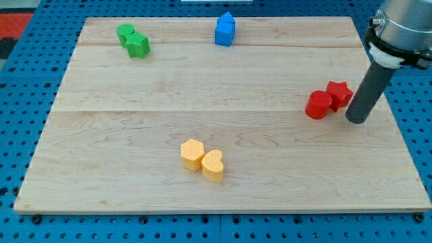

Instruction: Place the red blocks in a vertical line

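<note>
Red cylinder (pixel 318 106) touching red star (pixel 338 94) near the wooden board's (pixel 202 81) right edge, my tip (pixel 358 120) just right of the star, bare rod with nothing to clamp; farther left, yellow hexagon (pixel 192 154) against yellow heart (pixel 212 165), blue blocks (pixel 225 30) and green blocks (pixel 133 40) at top.

Wooden board (pixel 223 189) with coloured blocks (pixel 202 159)
</note>
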Tool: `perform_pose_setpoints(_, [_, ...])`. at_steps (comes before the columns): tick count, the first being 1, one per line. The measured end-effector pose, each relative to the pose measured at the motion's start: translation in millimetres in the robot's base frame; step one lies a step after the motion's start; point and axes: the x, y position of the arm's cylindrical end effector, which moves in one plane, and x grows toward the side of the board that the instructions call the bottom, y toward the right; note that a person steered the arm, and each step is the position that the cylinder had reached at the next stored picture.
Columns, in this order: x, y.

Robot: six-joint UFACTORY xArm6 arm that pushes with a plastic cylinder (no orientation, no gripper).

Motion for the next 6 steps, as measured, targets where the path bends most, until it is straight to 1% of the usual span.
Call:
perform_pose_setpoints(1, [-25.7,25.6])
perform_pose_setpoints(2, [-22.6,-7.6])
perform_pose_setpoints(3, [-41.8,-88.1])
perform_pose_setpoints(4, [-56.7,-87.9])
perform_pose_setpoints(5, [-78.2,-73.5])
perform_pose_setpoints(6, [-129.1,-161.4])
